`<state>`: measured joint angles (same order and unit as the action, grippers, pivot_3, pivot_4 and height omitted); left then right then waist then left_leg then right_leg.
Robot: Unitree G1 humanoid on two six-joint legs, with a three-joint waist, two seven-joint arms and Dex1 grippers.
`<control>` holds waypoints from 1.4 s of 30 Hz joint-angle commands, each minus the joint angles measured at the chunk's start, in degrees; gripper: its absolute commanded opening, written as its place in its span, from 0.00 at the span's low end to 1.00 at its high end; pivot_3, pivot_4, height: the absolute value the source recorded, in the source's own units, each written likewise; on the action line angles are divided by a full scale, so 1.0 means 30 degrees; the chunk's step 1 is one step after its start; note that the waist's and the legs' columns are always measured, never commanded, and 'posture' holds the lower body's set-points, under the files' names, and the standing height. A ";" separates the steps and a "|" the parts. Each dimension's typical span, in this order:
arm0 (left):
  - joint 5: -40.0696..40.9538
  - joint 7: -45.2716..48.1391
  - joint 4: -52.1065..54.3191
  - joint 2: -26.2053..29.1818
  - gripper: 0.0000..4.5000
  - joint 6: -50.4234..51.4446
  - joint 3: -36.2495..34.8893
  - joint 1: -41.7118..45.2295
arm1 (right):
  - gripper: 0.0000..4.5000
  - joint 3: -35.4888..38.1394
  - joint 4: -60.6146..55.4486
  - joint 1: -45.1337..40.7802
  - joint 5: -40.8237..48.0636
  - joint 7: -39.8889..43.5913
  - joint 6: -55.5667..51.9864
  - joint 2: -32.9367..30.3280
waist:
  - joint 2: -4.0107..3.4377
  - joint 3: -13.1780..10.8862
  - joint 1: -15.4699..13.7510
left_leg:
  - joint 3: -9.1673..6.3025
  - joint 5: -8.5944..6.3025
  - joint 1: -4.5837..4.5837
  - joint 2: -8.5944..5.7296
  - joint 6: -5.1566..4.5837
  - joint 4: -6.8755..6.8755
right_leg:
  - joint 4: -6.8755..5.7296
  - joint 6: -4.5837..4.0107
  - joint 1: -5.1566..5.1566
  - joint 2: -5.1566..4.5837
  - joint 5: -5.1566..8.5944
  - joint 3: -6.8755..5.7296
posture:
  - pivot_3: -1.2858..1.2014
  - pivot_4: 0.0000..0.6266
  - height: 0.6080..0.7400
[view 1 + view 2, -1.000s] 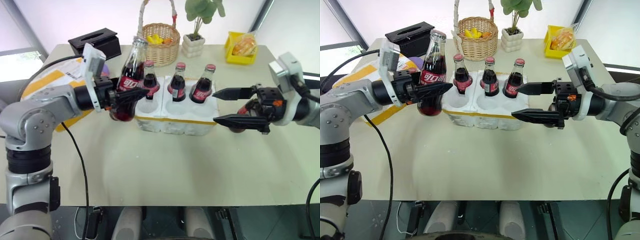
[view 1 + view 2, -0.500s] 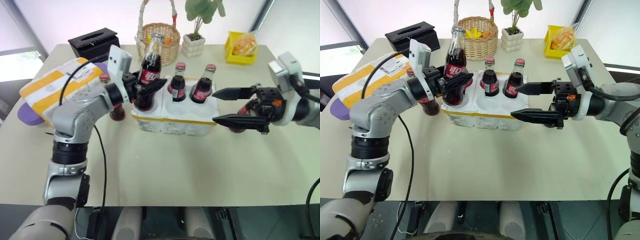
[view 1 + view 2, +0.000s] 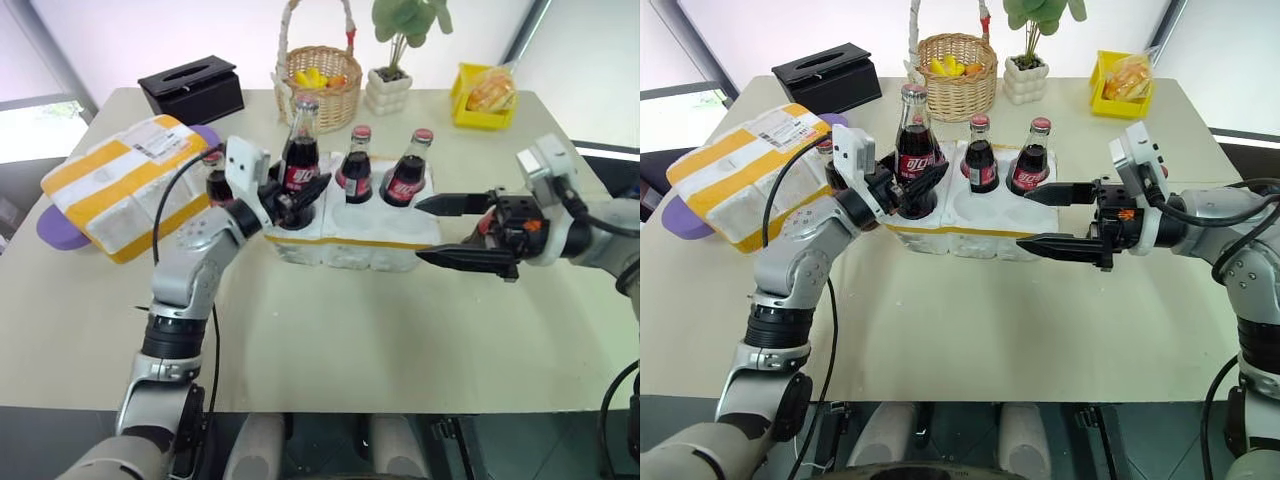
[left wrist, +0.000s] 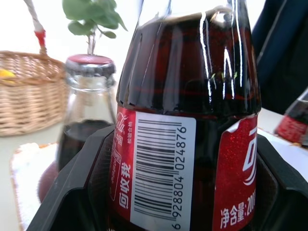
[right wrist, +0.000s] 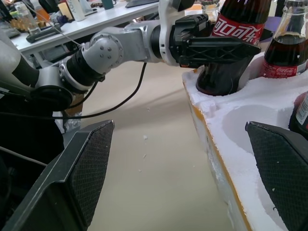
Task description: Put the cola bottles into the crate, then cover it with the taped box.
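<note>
Holding a cola bottle between its jaws, left gripper has it upright with its base in the crate's near-left well. Right gripper, jaws wide and empty, sits beside the crate's right end.

Left wrist: labelled bottle clamped between both fingers.

Right wrist: own fingers spread, crate corner between them, not touching.
</note>
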<state>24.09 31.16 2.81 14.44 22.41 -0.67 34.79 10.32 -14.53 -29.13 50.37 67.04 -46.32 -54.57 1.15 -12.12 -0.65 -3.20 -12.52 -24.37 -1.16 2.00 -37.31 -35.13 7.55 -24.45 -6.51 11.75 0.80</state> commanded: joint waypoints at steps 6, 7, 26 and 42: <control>-0.1129 -0.0724 0.0637 -0.0441 0.64 -0.2501 -0.0368 -0.0089 | 1.00 0.0397 0.0002 -0.0249 -0.0148 0.0376 0.0330 -0.0299 | 0.0000 0.0000 0.0057 | 0.0002 0.0000 0.0004 0.0002 0.0000 0.0001 | -0.0004 0.0000 0.0000 0.0001 0.0000 0.0001 | 0.52 0.24 1.00; -0.1159 -0.0831 0.0553 -0.0512 0.75 -0.2515 -0.0422 -0.0052 | 1.00 0.0377 0.0053 -0.0274 -0.0191 0.0424 0.0360 -0.0289 | 0.0000 0.0000 0.0044 | 0.0002 0.0000 0.0003 0.0002 0.0000 -0.0001 | -0.0003 0.0001 0.0000 0.0001 0.0000 -0.0001 | 0.52 0.24 1.00; 0.3376 -0.1415 0.6211 0.2738 0.98 0.3621 -0.2818 0.1133 | 1.00 0.0252 0.0872 0.0046 -0.0939 0.1334 0.1331 0.0027 | -0.0001 0.0002 0.0059 | -0.0004 0.0000 0.0017 0.0003 0.0001 -0.0006 | -0.0016 0.0003 0.0013 0.0004 0.0001 -0.0002 | 0.52 0.24 1.00; 0.9882 -0.1875 1.0983 0.9290 0.98 1.0066 -1.1290 -0.5336 | 1.00 -0.0110 0.1784 0.0059 -0.1874 0.2420 0.2150 0.0112 | -0.0002 0.0003 0.0511 | -0.0007 -0.0001 0.0047 0.0016 0.0001 0.0019 | -0.0031 0.0001 0.0017 0.0012 0.0007 0.0001 | 0.52 0.24 1.00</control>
<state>50.49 23.45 32.67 40.74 51.70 -32.19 20.09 9.18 -8.76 -28.41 44.83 73.64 -40.79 -53.59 1.15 -12.12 0.89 -3.22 -12.53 -24.23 -1.11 2.01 -37.26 -35.21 7.49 -24.41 -6.47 11.80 0.81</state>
